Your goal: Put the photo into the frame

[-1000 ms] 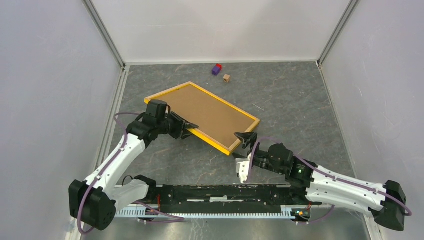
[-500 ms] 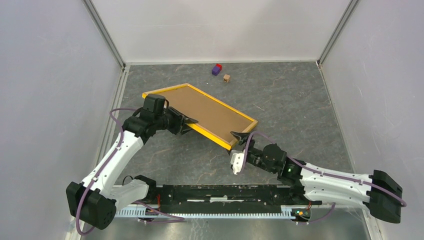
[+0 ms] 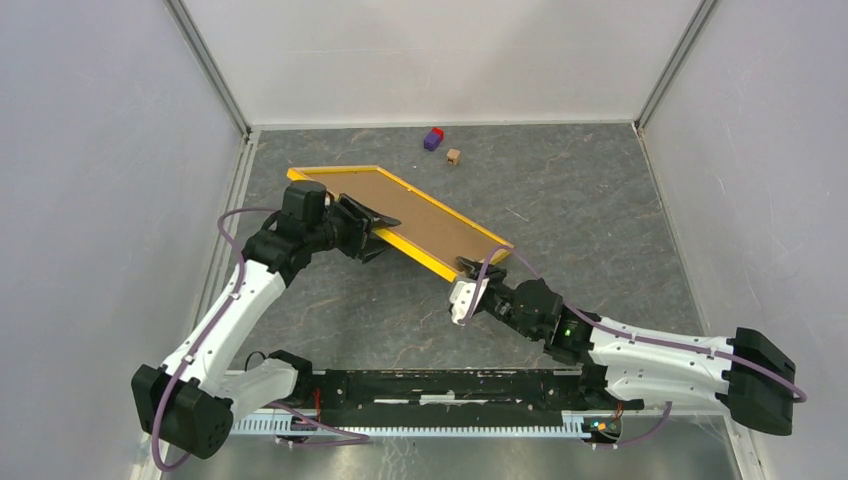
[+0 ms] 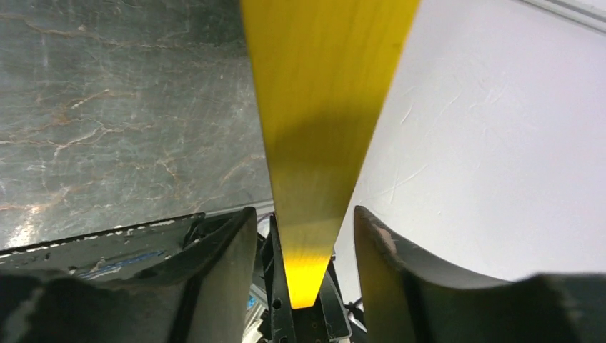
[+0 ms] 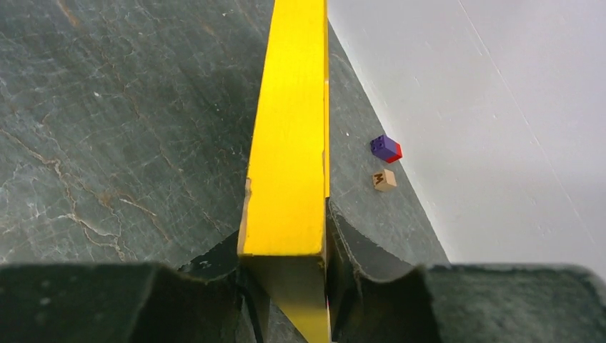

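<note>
The frame [image 3: 408, 257], orange-yellow wood, hangs tilted above the table with a brown backing board [image 3: 410, 208] facing up. My left gripper [image 3: 374, 229] straddles the frame's long near edge. In the left wrist view the yellow edge [image 4: 321, 107] runs between the fingers with a gap on each side, so the left gripper [image 4: 304, 214] is open. My right gripper [image 3: 470, 273] is at the frame's near right corner. In the right wrist view both fingers press the yellow edge [image 5: 289, 143], so that gripper [image 5: 286, 229] is shut on it. The photo is hidden.
A purple and red block [image 3: 433, 138] and a small wooden cube [image 3: 454, 156] lie near the back wall, also seen as the block [image 5: 386, 148] and cube [image 5: 384, 179] beyond the frame. White walls enclose the grey table [image 3: 600, 220] on three sides.
The right gripper moved in and shut on the frame's near right corner. The left gripper's jaws loosened around the edge. The frame shifted up and back, and tilted more steeply.
</note>
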